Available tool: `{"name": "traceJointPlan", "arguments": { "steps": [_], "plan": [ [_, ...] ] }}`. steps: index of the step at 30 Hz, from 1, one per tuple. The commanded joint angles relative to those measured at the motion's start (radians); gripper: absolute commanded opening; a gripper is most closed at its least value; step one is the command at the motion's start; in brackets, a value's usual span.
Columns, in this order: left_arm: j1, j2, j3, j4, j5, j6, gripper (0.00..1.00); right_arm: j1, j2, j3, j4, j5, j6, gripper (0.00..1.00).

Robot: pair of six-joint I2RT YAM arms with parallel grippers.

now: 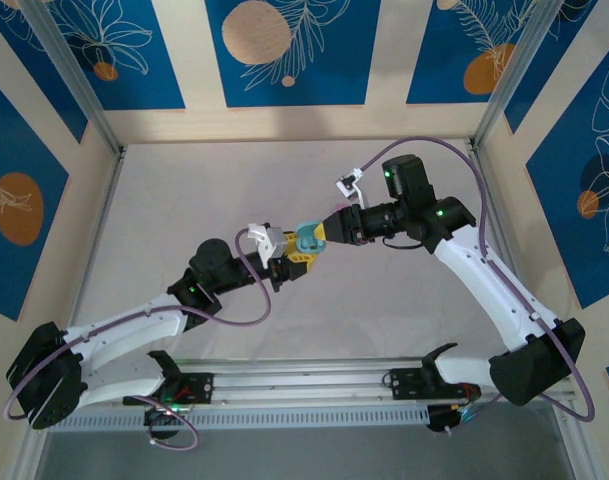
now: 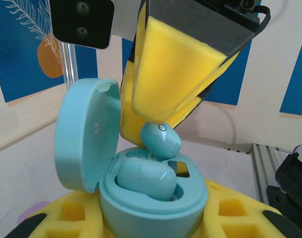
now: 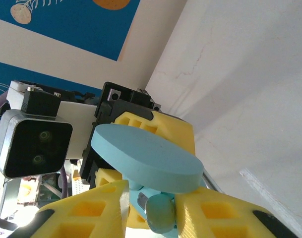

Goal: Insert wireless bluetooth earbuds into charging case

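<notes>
Left wrist view: the left gripper (image 1: pixel 295 262) is clamped on the light blue charging case (image 2: pixel 151 206), raised off the table, its lid (image 2: pixel 84 136) swung open and one earbud (image 2: pixel 143 178) seated inside. A second earbud (image 2: pixel 160 140) sits at the yellow tips of the right gripper (image 2: pixel 155 119), just over the empty socket. Whether those tips pinch it or merely flank it cannot be told.

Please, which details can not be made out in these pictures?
Second slot of the charging case: left wrist view, hidden behind the seated earbud and the upper earbud.
Case interior: right wrist view, covered by the lid.
Both earbuds: top view, too small.
Whether the right end effector grips the upper earbud: contact unclear in both wrist views.
</notes>
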Motion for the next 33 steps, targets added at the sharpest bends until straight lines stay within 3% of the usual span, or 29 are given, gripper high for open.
{"name": "traceJointPlan", "arguments": {
  "steps": [1, 23, 29, 33],
  "plan": [
    [-0.011, -0.005, 0.027, 0.068, 0.026, -0.007, 0.32, 0.005, 0.001, 0.038, -0.044, 0.036, -0.023, 0.34],
    [-0.011, -0.013, 0.018, 0.050, 0.005, 0.007, 0.32, -0.015, -0.076, 0.054, -0.035, 0.050, -0.003, 0.48],
    [-0.011, -0.010, 0.023, 0.051, 0.006, 0.006, 0.32, -0.016, -0.055, 0.050, -0.069, 0.025, -0.016, 0.40],
    [-0.011, -0.010, 0.024, 0.052, 0.007, 0.004, 0.32, -0.010, -0.038, 0.049, -0.080, 0.022, -0.022, 0.28]
  ]
}}
